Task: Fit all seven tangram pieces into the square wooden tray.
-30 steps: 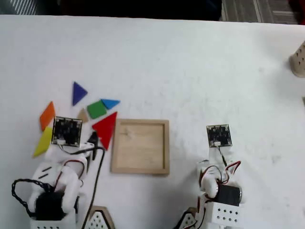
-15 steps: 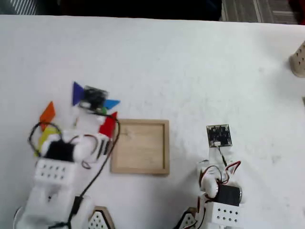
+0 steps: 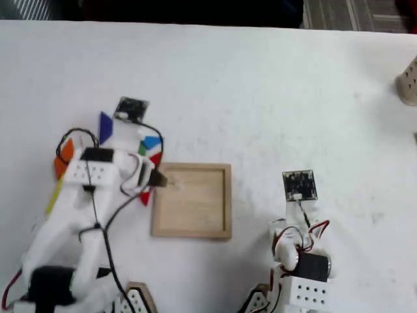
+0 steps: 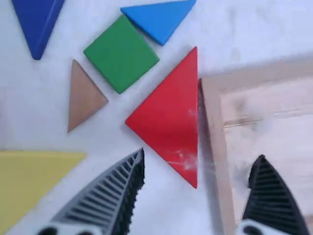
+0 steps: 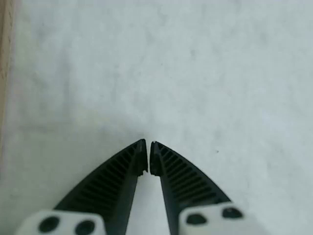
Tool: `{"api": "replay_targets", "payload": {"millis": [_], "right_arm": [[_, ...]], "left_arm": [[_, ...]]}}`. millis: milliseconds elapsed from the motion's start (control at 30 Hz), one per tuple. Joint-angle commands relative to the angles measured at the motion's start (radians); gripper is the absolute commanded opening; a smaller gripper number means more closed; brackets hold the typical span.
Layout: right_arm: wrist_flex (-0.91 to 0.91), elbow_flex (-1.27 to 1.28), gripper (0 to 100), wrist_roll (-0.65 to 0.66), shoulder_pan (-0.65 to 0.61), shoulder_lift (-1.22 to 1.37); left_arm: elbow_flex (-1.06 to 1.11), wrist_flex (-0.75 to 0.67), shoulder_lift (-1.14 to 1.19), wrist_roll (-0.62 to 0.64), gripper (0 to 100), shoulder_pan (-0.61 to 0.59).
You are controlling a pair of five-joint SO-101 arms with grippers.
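The square wooden tray lies mid-table with nothing in it. The loose pieces sit left of it: dark blue triangle, light blue triangle, green square, tan triangle, yellow piece, and the big red triangle touching the tray's left rim. An orange piece lies farther left. My left gripper hangs open over the red triangle's near corner and that rim. My right gripper is shut, holding nothing, above bare table right of the tray.
The left arm reaches over the pieces and hides several of them in the high view. The right arm stays folded near the front edge. A pale perforated object stands at the far right edge.
The left arm unfolded from its spot near the front edge and swung out over the pieces, ending above the red triangle by the tray's rim. The right arm has not moved.
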Motion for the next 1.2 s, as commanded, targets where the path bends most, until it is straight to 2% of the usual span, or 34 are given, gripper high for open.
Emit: {"api": "replay_targets", "payload": {"millis": [0,200,500,633,767,1167], "right_arm": [[-0.018,0.005,1.8,0.011,0.008,-0.005],[-0.018,0.005,1.8,0.011,0.008,-0.005],[-0.018,0.005,1.8,0.012,0.008,-0.005],[-0.018,0.005,1.8,0.012,0.008,-0.005],[-0.018,0.005,1.8,0.012,0.008,-0.005],[-0.018,0.005,1.8,0.012,0.008,-0.005]], "left_arm": [[-0.138,-0.017,0.137,0.006,34,-0.048],[-0.222,-0.02,0.288,-0.011,34,-0.065],[-0.232,-0.11,0.378,-0.226,34,-0.07],[-0.232,-0.141,0.378,-0.242,34,-0.085],[-0.232,-0.13,0.375,-0.325,34,-0.094],[-0.222,-0.123,0.383,-0.331,34,-0.088]]}}
